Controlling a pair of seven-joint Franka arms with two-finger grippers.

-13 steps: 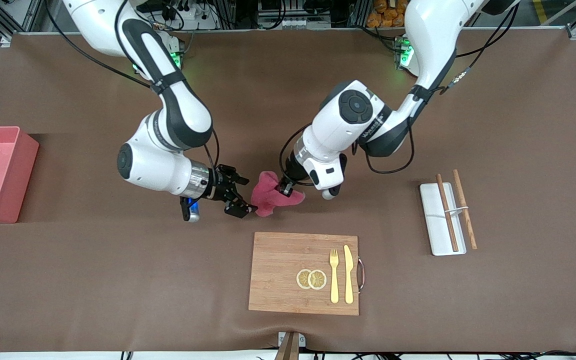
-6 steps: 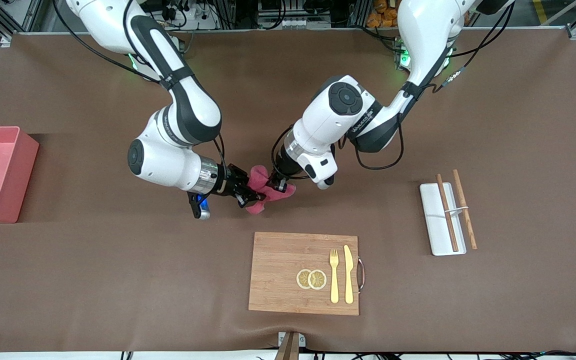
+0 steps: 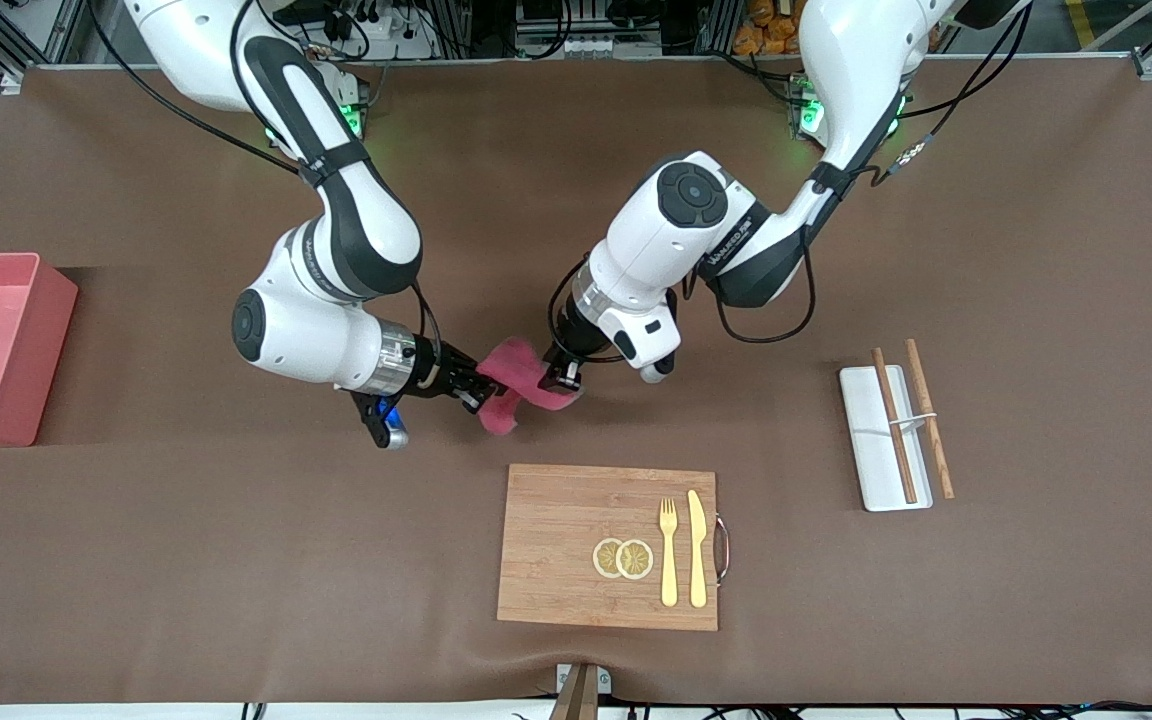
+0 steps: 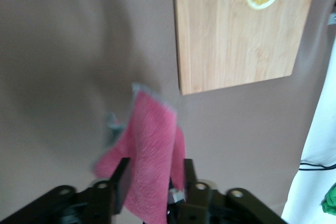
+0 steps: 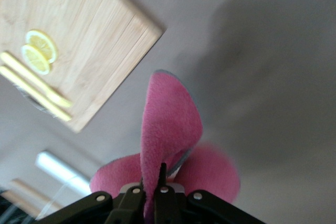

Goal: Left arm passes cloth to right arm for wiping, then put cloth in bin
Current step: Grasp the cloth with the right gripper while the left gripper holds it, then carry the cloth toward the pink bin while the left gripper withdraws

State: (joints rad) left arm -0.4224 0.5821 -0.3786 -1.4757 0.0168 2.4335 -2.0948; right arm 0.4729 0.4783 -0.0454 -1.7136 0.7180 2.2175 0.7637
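The cloth hangs above the worktop between the 2 hands, its long axis running hand to hand. The right hand is clamped on it; the left hand has its fingers apart around it.

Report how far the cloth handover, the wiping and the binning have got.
Done: the right end effector is shut on the cloth, held in the air above the table between the two arms.
In hand: the left end effector is open at the cloth's other end, its fingers either side of the fabric.
Left: the wiping, then dropping the cloth into the bin, which holds nothing visible.
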